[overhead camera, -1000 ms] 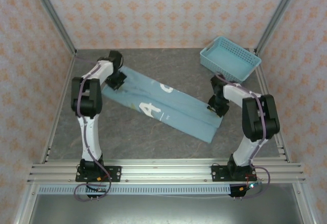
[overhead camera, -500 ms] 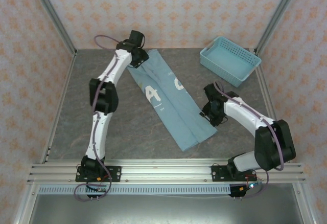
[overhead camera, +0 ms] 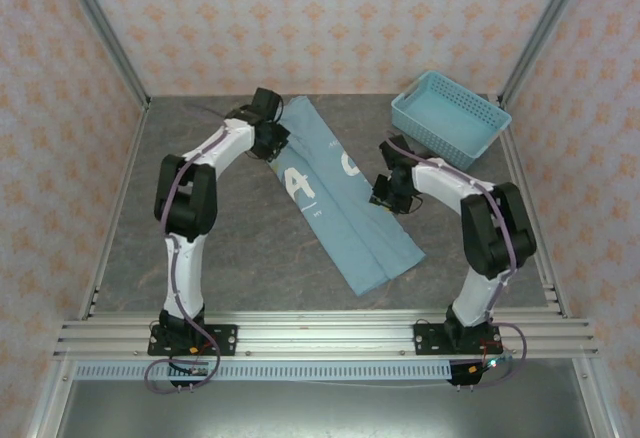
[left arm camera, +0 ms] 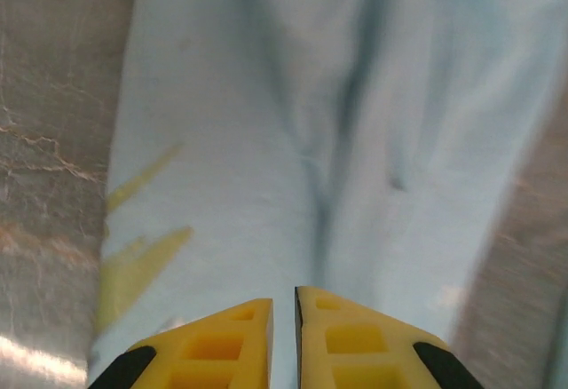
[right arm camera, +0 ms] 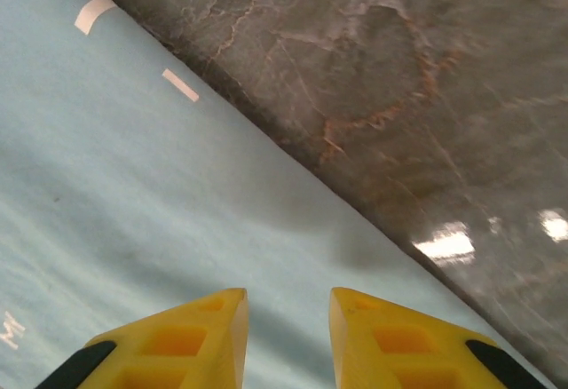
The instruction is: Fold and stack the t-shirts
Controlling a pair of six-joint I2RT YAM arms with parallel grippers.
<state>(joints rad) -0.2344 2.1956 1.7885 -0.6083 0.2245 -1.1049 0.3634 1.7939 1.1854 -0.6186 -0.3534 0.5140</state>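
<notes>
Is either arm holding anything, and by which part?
The right fingers stand open over the t-shirt edge, holding nothing. The left fingers are almost closed over it; whether they pinch cloth cannot be told.

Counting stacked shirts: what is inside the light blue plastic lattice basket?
The light blue plastic lattice basket shows just its bare floor; its near wall covers a thin strip inside. The light blue cloth t-shirt lies outside it.

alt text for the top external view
A light blue t-shirt folded into a long strip lies diagonally on a grey table, the left gripper at its far end and the right gripper at its right edge. A light blue basket sits at the far right corner.
</notes>
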